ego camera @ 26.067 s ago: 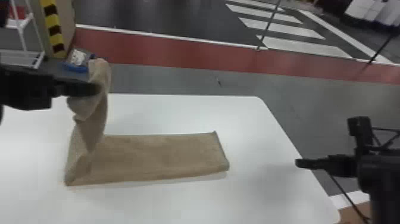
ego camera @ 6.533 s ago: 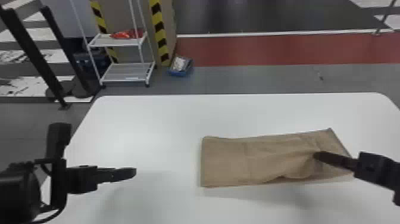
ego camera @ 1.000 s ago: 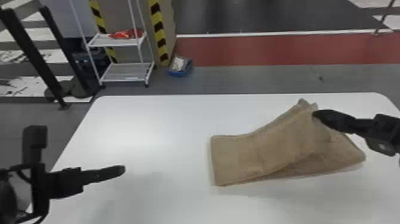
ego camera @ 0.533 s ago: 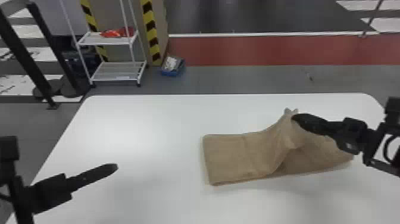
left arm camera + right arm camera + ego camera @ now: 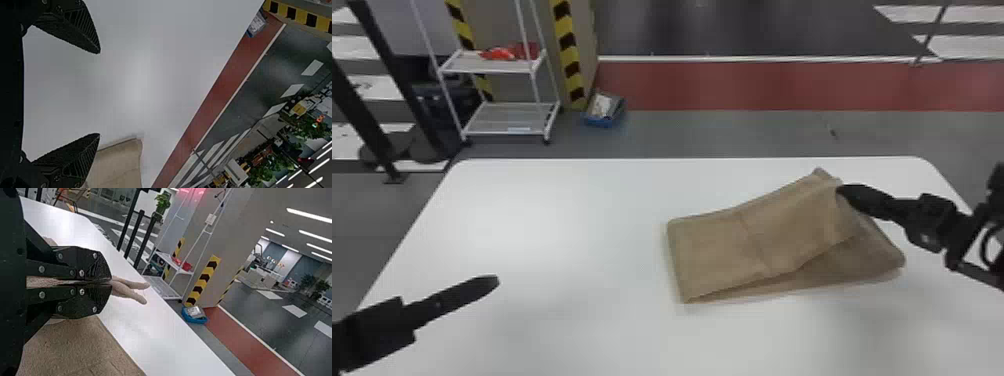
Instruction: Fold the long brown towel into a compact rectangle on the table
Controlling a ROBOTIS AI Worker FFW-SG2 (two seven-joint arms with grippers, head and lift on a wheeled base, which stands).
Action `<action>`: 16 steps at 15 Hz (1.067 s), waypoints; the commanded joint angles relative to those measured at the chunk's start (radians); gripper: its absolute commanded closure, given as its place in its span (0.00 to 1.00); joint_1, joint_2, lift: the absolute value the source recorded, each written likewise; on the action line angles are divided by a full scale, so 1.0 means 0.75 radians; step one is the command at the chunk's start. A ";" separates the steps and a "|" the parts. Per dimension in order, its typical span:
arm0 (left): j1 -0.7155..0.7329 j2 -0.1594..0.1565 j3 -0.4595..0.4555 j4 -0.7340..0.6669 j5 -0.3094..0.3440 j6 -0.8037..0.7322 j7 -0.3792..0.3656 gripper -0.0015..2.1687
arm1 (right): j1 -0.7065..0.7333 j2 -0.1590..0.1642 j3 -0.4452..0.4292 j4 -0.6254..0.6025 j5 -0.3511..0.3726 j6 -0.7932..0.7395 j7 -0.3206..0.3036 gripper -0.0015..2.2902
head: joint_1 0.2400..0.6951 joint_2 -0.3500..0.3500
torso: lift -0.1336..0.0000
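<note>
The brown towel [image 5: 757, 240] lies folded in layers on the right half of the white table, its upper layer slanted and raised at the far right corner. My right gripper [image 5: 843, 191] is at that corner; in the right wrist view the right gripper [image 5: 109, 282] is shut on the towel [image 5: 74, 348], whose edge pokes out past the fingertips. At the table's left front, over bare tabletop, stands my left gripper [image 5: 494, 281]. In the left wrist view the left gripper [image 5: 98, 93] is open with nothing between its fingers, and the towel [image 5: 119, 164] shows beyond one finger.
The white table [image 5: 557, 240] has its far edge a little beyond the towel. On the floor behind stand a white shelf rack [image 5: 502, 120], a blue bin [image 5: 603, 109] and a striped pillar [image 5: 567, 50]. Black posts [image 5: 372, 100] stand at the far left.
Over the last second the right gripper and the held towel corner have shifted slightly, and the upper layer's folds have changed. Long before, the left arm was lifting one towel end; now that gripper is empty.
</note>
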 commanded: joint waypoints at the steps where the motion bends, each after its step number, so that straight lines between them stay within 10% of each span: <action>1: 0.001 -0.007 -0.005 0.001 0.003 0.002 0.003 0.07 | 0.016 -0.023 -0.011 -0.007 -0.032 0.065 0.004 0.47 | 1.00 0.50 | 0.07; 16: 0.025 -0.007 -0.014 -0.012 -0.015 0.002 -0.020 0.07 | 0.200 -0.092 -0.060 -0.187 -0.103 0.244 -0.026 0.47 | 1.00 0.43 | 0.07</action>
